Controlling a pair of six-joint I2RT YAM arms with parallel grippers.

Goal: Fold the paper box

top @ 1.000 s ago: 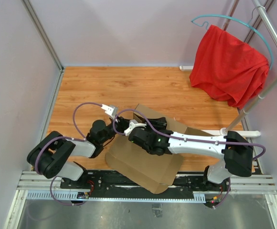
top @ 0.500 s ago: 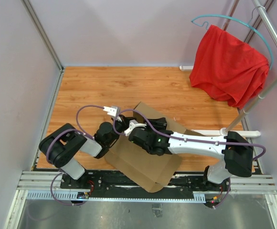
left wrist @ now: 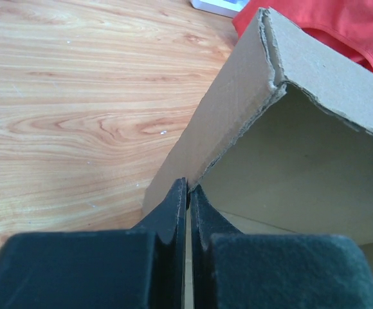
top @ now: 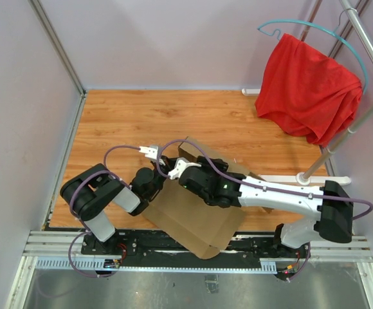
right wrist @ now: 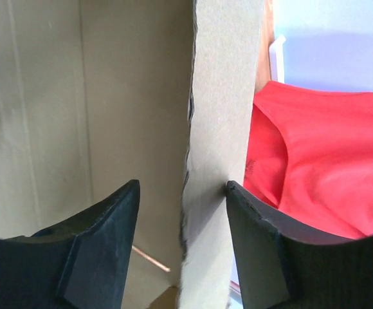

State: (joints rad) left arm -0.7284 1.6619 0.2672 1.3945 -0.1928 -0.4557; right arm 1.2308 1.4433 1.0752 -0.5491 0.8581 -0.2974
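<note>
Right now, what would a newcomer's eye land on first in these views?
The brown paper box lies half-folded at the near middle of the wooden table. The left gripper is shut on the foot of a raised flap, and the right gripper stands open astride an upright flap. A bright red cloth hangs at the far right.
</note>
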